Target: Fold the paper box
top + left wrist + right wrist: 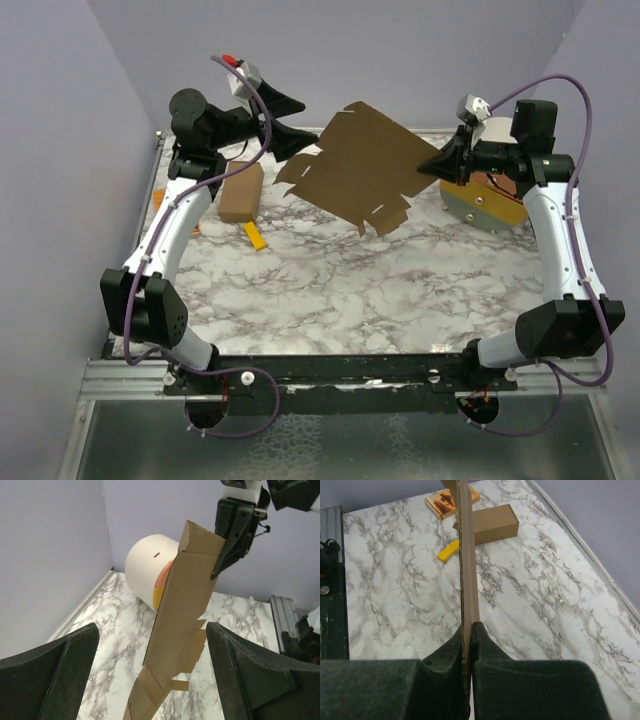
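The paper box (360, 165) is a flat brown die-cut sheet with notched tabs, held tilted in the air above the back of the table. My right gripper (440, 163) is shut on its right edge; in the right wrist view the sheet (467, 555) runs edge-on out from between the closed fingers (485, 645). My left gripper (297, 125) is open at the sheet's left edge. In the left wrist view the sheet (182, 615) hangs between the wide-apart fingers (250, 675) without touching either.
A narrower ready-made cardboard box (242, 191) and a yellow piece (254, 235) lie at the back left. An orange booklet (451, 501) lies to the left of them. A white rounded object (147, 570) with an orange-yellow side stands at the back right, behind my right gripper.
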Action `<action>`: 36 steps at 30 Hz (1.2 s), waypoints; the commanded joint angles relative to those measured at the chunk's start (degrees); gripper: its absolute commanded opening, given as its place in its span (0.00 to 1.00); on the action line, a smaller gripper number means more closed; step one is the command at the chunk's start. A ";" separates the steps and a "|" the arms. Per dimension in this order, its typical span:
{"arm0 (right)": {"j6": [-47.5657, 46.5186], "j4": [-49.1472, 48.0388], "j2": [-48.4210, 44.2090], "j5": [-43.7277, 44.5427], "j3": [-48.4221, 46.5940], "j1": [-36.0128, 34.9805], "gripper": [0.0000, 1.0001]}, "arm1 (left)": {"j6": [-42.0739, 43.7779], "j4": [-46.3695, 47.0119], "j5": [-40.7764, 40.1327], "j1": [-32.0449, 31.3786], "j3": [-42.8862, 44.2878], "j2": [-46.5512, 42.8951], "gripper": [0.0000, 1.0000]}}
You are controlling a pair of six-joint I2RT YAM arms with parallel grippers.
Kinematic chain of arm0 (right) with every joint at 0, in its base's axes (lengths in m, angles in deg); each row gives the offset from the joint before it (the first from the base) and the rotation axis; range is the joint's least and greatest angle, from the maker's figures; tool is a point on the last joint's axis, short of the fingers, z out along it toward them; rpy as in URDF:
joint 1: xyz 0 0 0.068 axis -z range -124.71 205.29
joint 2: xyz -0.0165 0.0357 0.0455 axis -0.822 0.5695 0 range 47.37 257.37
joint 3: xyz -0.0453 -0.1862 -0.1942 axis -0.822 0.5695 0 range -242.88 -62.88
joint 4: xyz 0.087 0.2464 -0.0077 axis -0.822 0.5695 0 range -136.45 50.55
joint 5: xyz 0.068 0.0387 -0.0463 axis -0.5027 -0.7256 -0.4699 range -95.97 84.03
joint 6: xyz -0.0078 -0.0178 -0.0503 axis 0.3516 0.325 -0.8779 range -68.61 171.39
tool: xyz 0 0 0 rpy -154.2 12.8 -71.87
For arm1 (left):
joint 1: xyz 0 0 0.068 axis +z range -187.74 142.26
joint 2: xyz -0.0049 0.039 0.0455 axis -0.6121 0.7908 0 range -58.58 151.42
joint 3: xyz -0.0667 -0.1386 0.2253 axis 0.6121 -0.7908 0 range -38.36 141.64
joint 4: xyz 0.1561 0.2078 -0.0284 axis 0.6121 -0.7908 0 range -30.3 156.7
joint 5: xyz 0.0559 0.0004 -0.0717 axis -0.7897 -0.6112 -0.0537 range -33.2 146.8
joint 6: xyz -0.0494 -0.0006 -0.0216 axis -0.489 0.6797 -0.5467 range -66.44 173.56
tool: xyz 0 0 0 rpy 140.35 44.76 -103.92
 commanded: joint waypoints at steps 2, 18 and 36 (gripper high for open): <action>-4.24 3.86 0.23 -2.78 0.25 -2.10 0.01 | 7.76 -6.27 5.40 -3.26 4.48 3.30 0.91; -6.77 6.12 0.68 -2.60 1.35 -5.74 0.01 | 20.84 -23.41 8.41 -7.24 7.02 4.83 0.36; -4.54 5.34 -2.51 -8.23 4.40 -4.64 0.78 | -37.75 47.19 10.91 1.21 -13.89 0.65 0.00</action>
